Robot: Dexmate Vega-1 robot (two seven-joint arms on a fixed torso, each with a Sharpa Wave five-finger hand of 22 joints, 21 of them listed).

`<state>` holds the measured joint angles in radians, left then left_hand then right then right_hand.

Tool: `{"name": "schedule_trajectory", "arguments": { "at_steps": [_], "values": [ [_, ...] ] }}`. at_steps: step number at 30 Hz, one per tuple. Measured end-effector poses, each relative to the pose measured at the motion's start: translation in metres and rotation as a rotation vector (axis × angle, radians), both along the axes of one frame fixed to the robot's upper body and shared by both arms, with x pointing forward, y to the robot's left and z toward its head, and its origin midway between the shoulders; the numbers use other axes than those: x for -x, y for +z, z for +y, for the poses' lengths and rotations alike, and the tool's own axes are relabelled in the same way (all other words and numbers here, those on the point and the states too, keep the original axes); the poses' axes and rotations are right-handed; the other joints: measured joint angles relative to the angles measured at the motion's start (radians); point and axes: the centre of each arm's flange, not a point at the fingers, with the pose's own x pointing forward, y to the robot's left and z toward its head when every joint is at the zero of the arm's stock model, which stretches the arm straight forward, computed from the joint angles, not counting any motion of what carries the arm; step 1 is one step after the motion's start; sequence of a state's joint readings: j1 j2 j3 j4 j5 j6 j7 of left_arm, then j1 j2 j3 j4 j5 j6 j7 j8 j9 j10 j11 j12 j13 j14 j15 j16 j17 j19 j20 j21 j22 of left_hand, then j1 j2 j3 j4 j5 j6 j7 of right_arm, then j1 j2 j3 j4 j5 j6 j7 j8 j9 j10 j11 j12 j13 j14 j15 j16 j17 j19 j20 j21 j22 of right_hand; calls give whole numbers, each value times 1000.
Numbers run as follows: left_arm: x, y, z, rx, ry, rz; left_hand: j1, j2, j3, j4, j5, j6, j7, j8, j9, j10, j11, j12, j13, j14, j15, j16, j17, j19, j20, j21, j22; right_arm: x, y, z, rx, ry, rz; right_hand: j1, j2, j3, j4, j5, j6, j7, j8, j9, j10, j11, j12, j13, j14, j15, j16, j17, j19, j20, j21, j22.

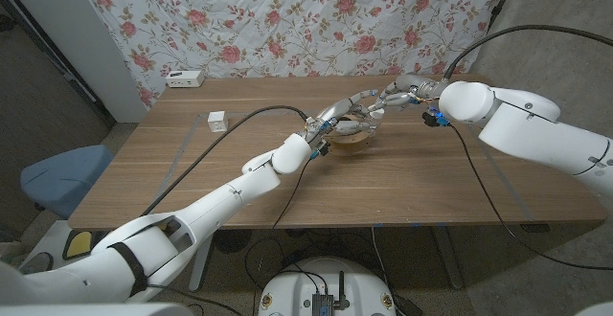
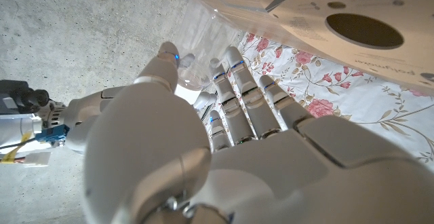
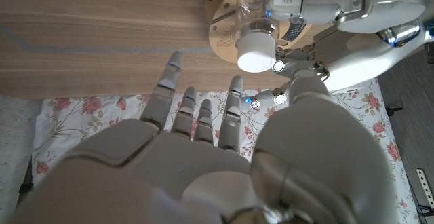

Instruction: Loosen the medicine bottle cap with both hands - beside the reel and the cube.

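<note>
Left hand (image 1: pixel 347 117) grips clear medicine bottle (image 3: pixel 260 7) over reel (image 1: pixel 351 140) mid-table, toward far edge. Right hand (image 1: pixel 404 92) fingers spread beside white cap (image 3: pixel 255 51), holding nothing. Reel print unreadable. Cube (image 1: pixel 217 121) near left edge.

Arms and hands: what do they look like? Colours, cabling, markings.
Both arms have glossy white rounded shells. A black cable runs along each, outside the shell. The left hand and right hand are silver-grey with segmented fingers; small blue lights glow on the fingers. The left arm has a black band near the shoulder. Blue and yellow connectors sit at the right wrist.
</note>
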<state>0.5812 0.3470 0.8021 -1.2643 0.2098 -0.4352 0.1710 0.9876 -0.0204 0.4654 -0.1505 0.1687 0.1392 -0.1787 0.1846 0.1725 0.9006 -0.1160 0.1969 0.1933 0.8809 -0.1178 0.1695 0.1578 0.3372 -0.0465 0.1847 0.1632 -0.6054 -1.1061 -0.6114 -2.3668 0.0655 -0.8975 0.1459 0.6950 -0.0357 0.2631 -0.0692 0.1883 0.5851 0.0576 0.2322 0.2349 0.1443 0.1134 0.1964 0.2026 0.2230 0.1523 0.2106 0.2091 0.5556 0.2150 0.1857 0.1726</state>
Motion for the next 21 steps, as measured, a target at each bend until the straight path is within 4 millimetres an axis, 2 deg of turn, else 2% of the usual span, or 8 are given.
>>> {"name": "schedule_trajectory", "arguments": {
  "at_steps": [1, 6, 14, 18, 21],
  "values": [
    [0, 0, 0, -1, -1, -1, 0, 0, 0, 0, 0, 0, 0, 0, 0, 0, 0, 0, 0, 0, 0, 0, 0, 0, 0, 0, 0, 0, 0, 0, 7, -6, 6, -3, -3, -4, -4, 0, -4, 3, -6, 0, -2, 2, 0, 0, 0, 0, 0, 0, 0, 0, 0, 0],
    [0, 0, 0, -3, -3, -1, 0, 0, 0, 0, 0, 0, 0, 0, 0, 0, 0, 0, 0, 0, 0, 0, 0, 0, 0, 0, 0, 0, 2, 3, 22, -10, 9, -7, -7, -4, -4, 0, -12, 5, -7, 0, -10, 10, -4, 0, -5, 5, 0, -5, 0, 0, 0, 0],
    [-1, 1, 0, -4, -4, 1, 0, 0, -1, -1, -1, 0, 0, 0, 0, 0, 0, 0, -1, 0, 0, 0, 0, 0, 0, 0, 0, -1, 2, 3, 43, -35, 30, -7, -7, -9, -11, 0, -12, 5, -9, 5, -10, 10, -4, 0, 0, 11, 0, -5, 0, 0, 0, 0],
    [-2, 1, 1, -4, -4, 1, 0, 0, 0, 1, -1, 0, 0, 0, 0, 0, 0, -1, -1, 0, 0, 0, 0, 0, 0, 0, 0, -2, 2, 5, 48, -41, 32, 4, -9, -3, -21, 0, -6, 10, -2, 7, -10, 10, -4, 0, 0, 11, 0, -6, 0, 0, 0, 0],
    [-2, 1, 1, -4, -4, 2, 0, 0, 1, 1, -1, 0, 0, 0, 0, 0, 0, -1, -1, 0, 0, 0, 0, 0, 0, 0, 0, -2, 1, 5, 49, -46, 33, 16, -3, 2, -26, 0, 9, 3, -2, 9, -10, 10, -4, 0, 0, 11, 0, -9, 3, -3, 5, 0]
  ]
}}
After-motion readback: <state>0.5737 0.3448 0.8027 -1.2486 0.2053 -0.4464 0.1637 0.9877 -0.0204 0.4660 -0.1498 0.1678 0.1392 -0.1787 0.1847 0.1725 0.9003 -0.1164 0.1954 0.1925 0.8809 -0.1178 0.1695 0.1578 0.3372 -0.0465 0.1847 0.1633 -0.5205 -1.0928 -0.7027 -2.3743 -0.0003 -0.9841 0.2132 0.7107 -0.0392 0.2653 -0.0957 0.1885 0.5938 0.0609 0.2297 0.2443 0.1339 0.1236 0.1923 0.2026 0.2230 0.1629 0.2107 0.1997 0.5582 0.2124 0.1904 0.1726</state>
